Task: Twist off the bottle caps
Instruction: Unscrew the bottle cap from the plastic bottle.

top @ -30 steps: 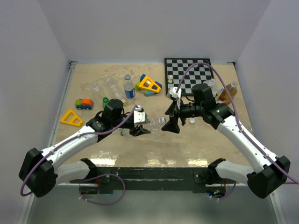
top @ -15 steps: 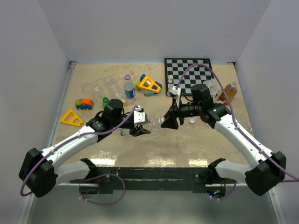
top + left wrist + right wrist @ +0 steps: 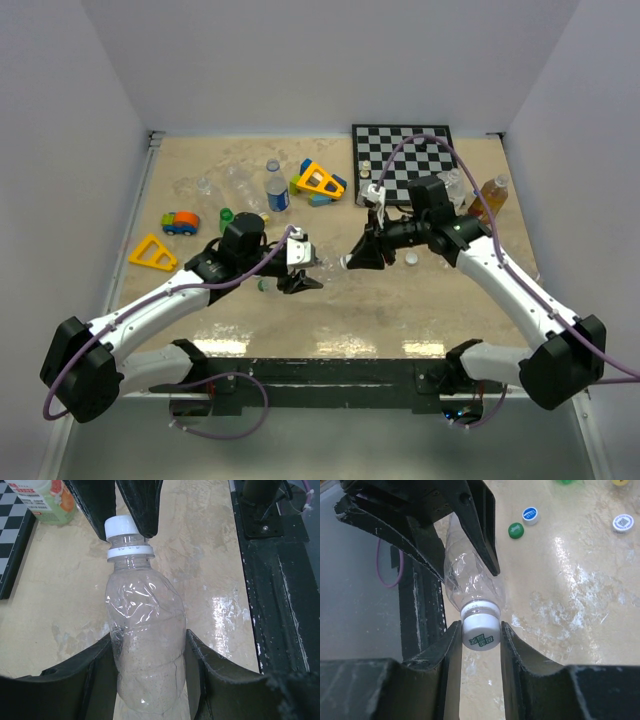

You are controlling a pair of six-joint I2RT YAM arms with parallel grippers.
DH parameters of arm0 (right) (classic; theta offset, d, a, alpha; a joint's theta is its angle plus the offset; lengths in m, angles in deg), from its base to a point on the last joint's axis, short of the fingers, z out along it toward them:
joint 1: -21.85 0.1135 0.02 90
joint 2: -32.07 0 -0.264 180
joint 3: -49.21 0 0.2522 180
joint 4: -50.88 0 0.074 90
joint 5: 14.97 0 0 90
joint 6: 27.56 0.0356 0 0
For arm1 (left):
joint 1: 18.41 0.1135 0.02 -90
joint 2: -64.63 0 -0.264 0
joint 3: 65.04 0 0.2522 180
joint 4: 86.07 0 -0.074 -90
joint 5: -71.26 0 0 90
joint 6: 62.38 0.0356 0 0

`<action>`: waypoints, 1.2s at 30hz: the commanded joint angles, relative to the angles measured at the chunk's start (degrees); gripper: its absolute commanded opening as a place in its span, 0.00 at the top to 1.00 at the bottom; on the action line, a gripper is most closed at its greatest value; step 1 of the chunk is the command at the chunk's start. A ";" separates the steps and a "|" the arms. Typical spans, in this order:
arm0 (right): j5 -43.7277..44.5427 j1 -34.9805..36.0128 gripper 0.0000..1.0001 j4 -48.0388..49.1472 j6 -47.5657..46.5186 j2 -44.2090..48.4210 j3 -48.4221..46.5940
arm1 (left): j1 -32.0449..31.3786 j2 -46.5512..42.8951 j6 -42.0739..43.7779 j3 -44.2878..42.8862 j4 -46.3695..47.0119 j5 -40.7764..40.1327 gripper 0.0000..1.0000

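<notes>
A crumpled clear plastic bottle (image 3: 145, 645) is held above the table, with my left gripper (image 3: 147, 675) shut on its body. Its white cap (image 3: 480, 630) points at my right gripper (image 3: 480, 627), whose two fingers press on the cap's sides. In the top view both grippers meet at the table's middle, the left gripper (image 3: 305, 272) and the right gripper (image 3: 350, 260) with the bottle (image 3: 328, 265) between them. Loose caps lie on the table: a green one (image 3: 516, 530), a blue-and-white one (image 3: 530, 515) and a white one (image 3: 623, 522).
A chessboard (image 3: 402, 160) lies at the back right, with an orange drink bottle (image 3: 489, 197) beside it. A blue-labelled bottle (image 3: 276, 188), a small green bottle (image 3: 226, 218), toy blocks (image 3: 320, 182), a toy car (image 3: 181, 222) and a yellow triangle (image 3: 153, 254) stand at the back left.
My right gripper moved left onto the bottle's cap and closed its fingers around it. The left arm and the bottle stayed where they were.
</notes>
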 commanded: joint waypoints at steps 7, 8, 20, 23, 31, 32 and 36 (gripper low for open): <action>7.29 6.53 1.00 -36.21 -53.42 -15.69 -22.45 | -0.04 -0.35 0.68 -0.52 2.98 0.53 1.00; 10.62 8.20 1.00 -34.47 -54.83 -14.91 -22.54 | -0.12 -0.26 0.68 -0.52 2.98 0.45 1.00; 19.28 13.40 1.00 -19.42 -70.76 -3.30 -15.87 | -0.04 -0.44 0.94 -0.43 3.07 0.44 1.00; 16.20 13.40 0.93 -20.12 -69.62 -2.86 -14.64 | -0.04 -0.53 1.03 -0.43 3.07 0.44 1.00; 6.10 10.86 0.30 -21.79 -58.28 -3.83 -16.04 | -0.04 -0.26 0.94 -0.43 3.07 0.36 1.00; 4.78 9.98 0.25 -22.05 -57.23 -3.39 -15.86 | -0.04 -0.35 0.94 -0.43 2.98 0.44 1.00; -0.23 5.95 0.02 -21.18 -51.26 -0.67 -14.29 | -0.04 -0.44 1.03 -0.60 2.98 0.53 1.00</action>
